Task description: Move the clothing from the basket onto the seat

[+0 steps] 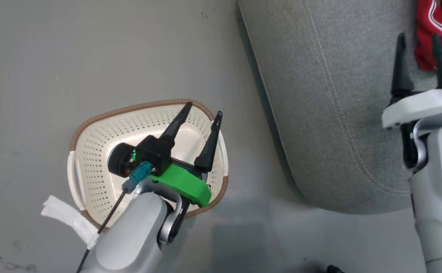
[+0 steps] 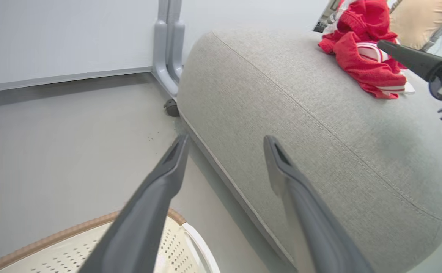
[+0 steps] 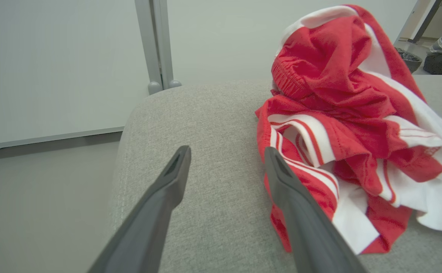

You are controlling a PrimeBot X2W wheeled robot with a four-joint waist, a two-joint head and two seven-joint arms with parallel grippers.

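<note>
Clothing (image 3: pixel 349 113) heaped on the seat (image 1: pixel 338 113); basket (image 1: pixel 92 151) looks bare.
My left gripper (image 1: pixel 203 109) and right gripper (image 1: pixel 418 37) gape, holding nothing; I'd draw the right back without snagging fabric.

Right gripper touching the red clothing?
Cannot tell. In the right wrist view the open right gripper has one finger overlapping the clothing; contact or gap there is hidden.

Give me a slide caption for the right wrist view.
Right gripper, open and empty, over the grey seat, beside the red-and-white clothing heaped on it.
</note>
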